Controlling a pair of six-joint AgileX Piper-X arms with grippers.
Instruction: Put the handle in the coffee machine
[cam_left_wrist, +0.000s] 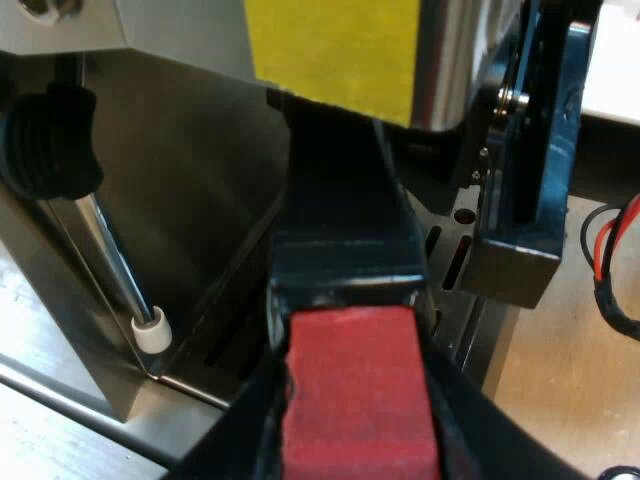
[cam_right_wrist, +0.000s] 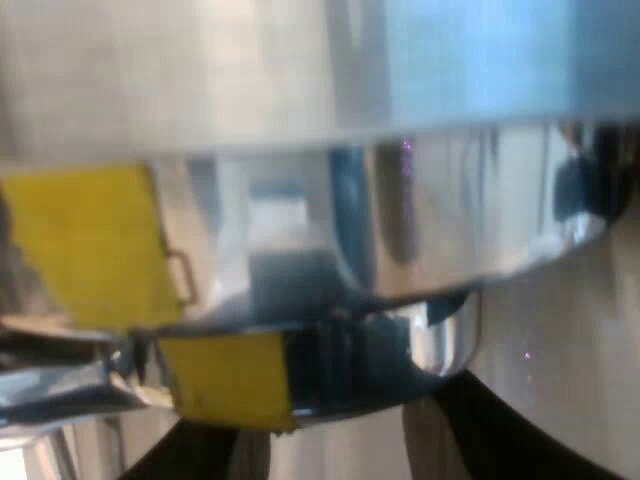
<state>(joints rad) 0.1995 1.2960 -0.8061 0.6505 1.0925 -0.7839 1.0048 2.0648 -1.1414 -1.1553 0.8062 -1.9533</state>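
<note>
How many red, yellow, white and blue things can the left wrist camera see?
Red: 2, the handle's red end and the red wire
Yellow: 1, the yellow patch
White: 1, the wand tip
Blue: 1, the blue part
Total: 5

Under the espresso machine (cam_left_wrist: 180, 170), the handle (cam_left_wrist: 345, 250), steam wand (cam_left_wrist: 112, 265) beside.
</note>
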